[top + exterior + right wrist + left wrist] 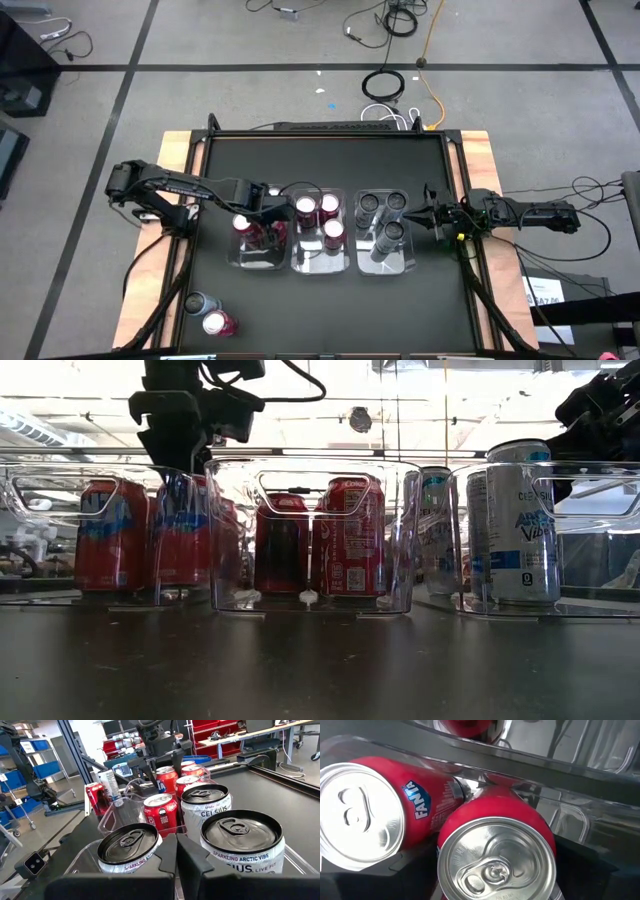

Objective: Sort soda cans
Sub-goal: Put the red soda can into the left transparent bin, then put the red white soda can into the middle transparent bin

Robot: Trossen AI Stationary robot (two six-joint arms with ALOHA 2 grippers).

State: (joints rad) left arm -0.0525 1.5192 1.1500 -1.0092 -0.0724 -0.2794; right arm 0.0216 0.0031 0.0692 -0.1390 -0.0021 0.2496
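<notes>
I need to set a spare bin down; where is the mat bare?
Bare: the strip of black mat behind the three clear bins, and the front right corner. Crowded: around the bins, and front left by two loose cans.

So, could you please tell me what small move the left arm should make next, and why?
Probably lift straight up out of the left bin: the left end effector stands open over the upright red cans there, apparently released, while two cans wait loose on the table.
</notes>
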